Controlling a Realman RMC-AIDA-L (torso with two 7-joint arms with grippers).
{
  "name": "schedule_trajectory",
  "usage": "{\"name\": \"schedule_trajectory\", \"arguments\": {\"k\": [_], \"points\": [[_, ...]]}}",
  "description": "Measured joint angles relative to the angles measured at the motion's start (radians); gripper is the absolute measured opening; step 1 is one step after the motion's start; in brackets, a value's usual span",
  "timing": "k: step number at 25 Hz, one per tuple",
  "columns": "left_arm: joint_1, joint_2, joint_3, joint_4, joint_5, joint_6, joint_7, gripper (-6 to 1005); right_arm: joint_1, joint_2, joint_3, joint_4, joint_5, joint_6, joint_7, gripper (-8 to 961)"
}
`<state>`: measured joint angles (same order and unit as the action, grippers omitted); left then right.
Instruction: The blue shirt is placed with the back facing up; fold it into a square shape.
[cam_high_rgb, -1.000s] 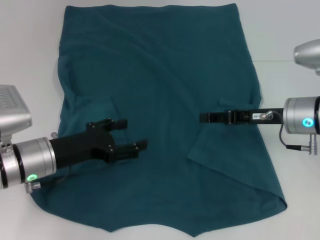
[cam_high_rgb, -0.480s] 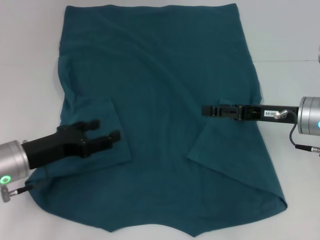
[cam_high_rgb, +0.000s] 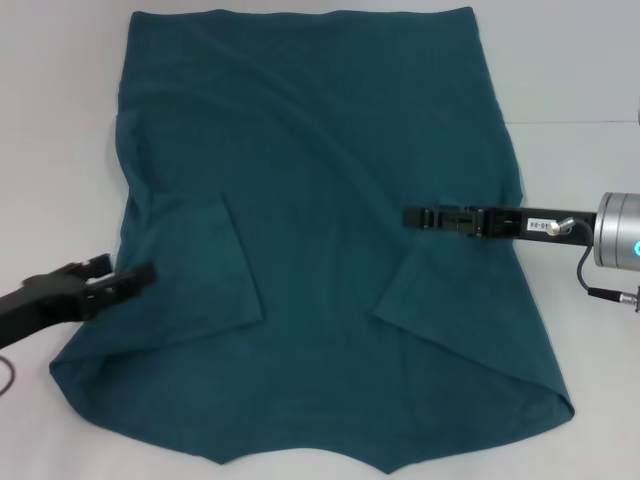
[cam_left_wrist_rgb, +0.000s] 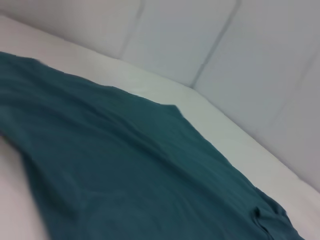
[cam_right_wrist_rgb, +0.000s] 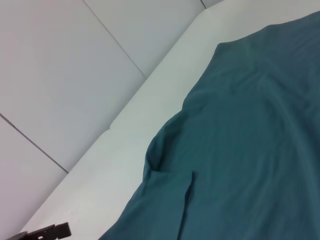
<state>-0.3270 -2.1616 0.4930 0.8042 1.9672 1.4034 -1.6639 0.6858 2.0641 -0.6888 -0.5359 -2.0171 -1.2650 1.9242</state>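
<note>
White worktop (cam_high_rgb: 60, 120) fills the scene under the head camera, and the blue shirt (cam_high_rgb: 320, 180) lies spread on it, plain side up, with its straight hem at the far edge and its collar end nearest the robot. Both short sleeves are already turned inward onto the body of the cloth, the left one as a flap (cam_high_rgb: 190, 280) and the right one as a flap (cam_high_rgb: 440, 300), which narrows the garment toward a rectangle and probably prepares it for lengthwise folds. The left hand (cam_high_rgb: 112, 283) sits at the shirt's left edge, beside the folded sleeve, its two fingers wide open and holding nothing; from there it seems to be off the flap rather than pressing it. The right hand (cam_high_rgb: 415, 217) reaches in from the right side, low over the cloth just above the right sleeve's fold, near the middle of the shirt. Its fingers appear edge-on as one thin dark bar, though they are parted wide. Both wrist cameras show mostly teal fabric against pale worktop.
</note>
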Motion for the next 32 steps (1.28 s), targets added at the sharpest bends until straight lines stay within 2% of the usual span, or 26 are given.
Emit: {"name": "schedule_trajectory", "arguments": {"k": [5,11,24,32], "points": [[0.040,-0.001,-0.064,0.040,0.009,0.017,-0.075,875,0.005,0.002,0.001,0.002,0.000,0.004,0.001,921],[0.066,-0.001,-0.112,0.072,0.096,0.023,-0.148,875,0.006,0.002,0.001,0.001,0.000,0.005,0.001,919],[0.069,-0.001,-0.120,0.084,0.231,0.052,-0.166,875,0.004,-0.006,-0.006,-0.001,0.000,0.004,0.001,919],[0.064,-0.001,-0.112,0.084,0.250,0.053,-0.169,876,0.001,-0.006,-0.006,-0.001,0.000,0.004,0.001,917]]}}
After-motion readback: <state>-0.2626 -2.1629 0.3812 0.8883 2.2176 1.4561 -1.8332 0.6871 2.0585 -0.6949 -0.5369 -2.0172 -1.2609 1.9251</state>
